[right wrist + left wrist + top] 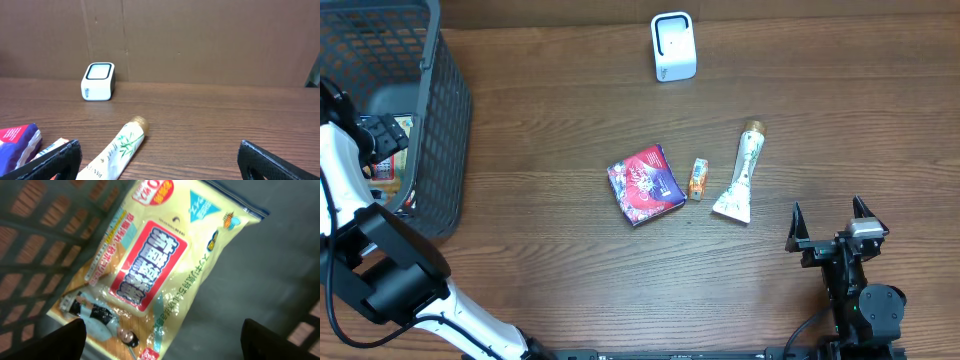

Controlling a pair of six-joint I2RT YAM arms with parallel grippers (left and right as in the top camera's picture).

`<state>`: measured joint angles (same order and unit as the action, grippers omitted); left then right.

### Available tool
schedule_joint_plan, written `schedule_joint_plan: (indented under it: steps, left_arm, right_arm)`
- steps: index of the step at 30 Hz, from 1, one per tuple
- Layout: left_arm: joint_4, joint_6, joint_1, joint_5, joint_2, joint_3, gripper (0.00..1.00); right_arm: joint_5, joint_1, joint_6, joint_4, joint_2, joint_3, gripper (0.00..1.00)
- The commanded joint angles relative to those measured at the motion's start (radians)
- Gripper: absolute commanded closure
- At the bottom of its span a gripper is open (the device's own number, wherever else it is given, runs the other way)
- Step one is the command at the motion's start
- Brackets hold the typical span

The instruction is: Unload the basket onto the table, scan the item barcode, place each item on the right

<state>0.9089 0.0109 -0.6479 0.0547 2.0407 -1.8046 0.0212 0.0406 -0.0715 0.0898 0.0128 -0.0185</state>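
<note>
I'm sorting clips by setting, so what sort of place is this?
Probably a mock shop checkout staged on a wooden table: a small white barcode scanner stands at the back, a tube and a red packet lie loose, and a dark mesh basket holds a yellow wrapped pack.

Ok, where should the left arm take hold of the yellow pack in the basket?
Probably across its short width near the middle, coming straight down from above. The yellow pack lies flat on the floor of the basket, whose walls block the sides. It sits diagonal to the jaws, so turn them to straddle its long edges.
</note>
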Motion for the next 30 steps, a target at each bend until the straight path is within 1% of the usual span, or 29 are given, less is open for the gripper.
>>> schedule_joint_plan:
  steps: [1, 6, 11, 16, 17, 19, 21, 25, 27, 29, 30]
  left_arm:
    - [-0.054, 0.072, 0.012, 0.019, 0.001, 0.075, 0.1]
    - [-0.142, 0.147, 0.021, 0.019, 0.001, 0.181, 0.11]
    - [-0.243, 0.151, 0.02, 0.033, 0.001, 0.286, 0.1]
    - [-0.322, 0.151, 0.018, 0.111, 0.002, 0.369, 0.1]
    - [-0.333, 0.154, 0.018, 0.117, 0.002, 0.381, 0.1]
    - [-0.352, 0.162, 0.018, 0.113, 0.002, 0.408, 0.14]
    - [-0.371, 0.162, 0.018, 0.112, 0.002, 0.435, 0.2]
    - [-0.375, 0.162, 0.018, 0.109, 0.002, 0.463, 0.43]
    - [-0.371, 0.161, 0.018, 0.109, 0.002, 0.463, 0.56]
    - [-0.364, 0.161, 0.018, 0.109, 0.002, 0.463, 0.77]
    - [-0.357, 0.16, 0.018, 0.109, 0.002, 0.463, 0.85]
  right_arm:
    - [-0.005, 0.002, -0.001, -0.006, -0.01, 0.01, 0.0]
    - [-0.005, 0.002, -0.001, -0.006, -0.01, 0.01, 0.0]
    - [-0.005, 0.001, -0.001, -0.006, -0.01, 0.01, 0.0]
    - [-0.005, 0.001, -0.001, -0.006, -0.01, 0.01, 0.0]
    - [-0.005, 0.002, -0.001, -0.006, -0.01, 0.01, 0.0]
    - [-0.005, 0.002, -0.001, -0.006, -0.01, 0.01, 0.0]
    - [-0.005, 0.002, -0.001, -0.006, -0.01, 0.01, 0.0]
    - [-0.005, 0.002, -0.001, -0.006, -0.01, 0.01, 0.0]
    - [-0.005, 0.002, -0.001, -0.006, -0.01, 0.01, 0.0]
    - [-0.005, 0.002, -0.001, -0.006, -0.01, 0.01, 0.0]
    - [-0.005, 0.002, -0.001, -0.006, -0.01, 0.01, 0.0]
